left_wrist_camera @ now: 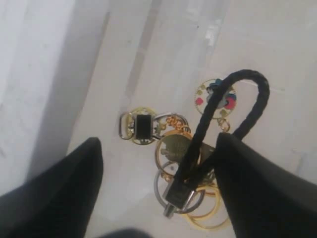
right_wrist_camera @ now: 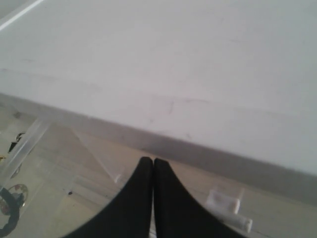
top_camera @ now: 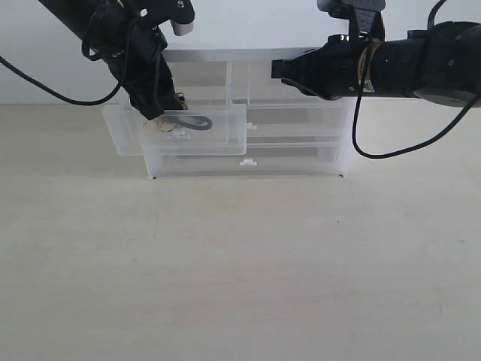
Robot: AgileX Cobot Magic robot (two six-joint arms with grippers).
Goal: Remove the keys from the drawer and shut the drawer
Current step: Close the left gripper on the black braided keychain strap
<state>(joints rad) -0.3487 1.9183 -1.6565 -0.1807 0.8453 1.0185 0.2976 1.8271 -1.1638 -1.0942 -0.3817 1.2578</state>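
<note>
The drawer [top_camera: 124, 137] is pulled out of the cabinet's left side, a translucent white tray. The keys [top_camera: 184, 122] lie on its floor: gold rings and round tags [left_wrist_camera: 174, 148], a black braided loop strap [left_wrist_camera: 241, 101] and a silver clasp. My left gripper [top_camera: 155, 113] reaches down into the drawer and stands open [left_wrist_camera: 158, 140]. Its fingers [left_wrist_camera: 74, 183] straddle the bunch, one on bare floor, the other against the strap. My right gripper [top_camera: 279, 69] hovers shut in front of the cabinet's right half, fingertips pressed together [right_wrist_camera: 152, 161], holding nothing.
The clear plastic cabinet [top_camera: 301, 150] stands at the back of the pale wooden table [top_camera: 240, 271], against a white wall. Two full-width drawers sit shut below, their small white tab handles [top_camera: 248, 162] at the middle. A tab handle [right_wrist_camera: 223, 201] shows by the right gripper.
</note>
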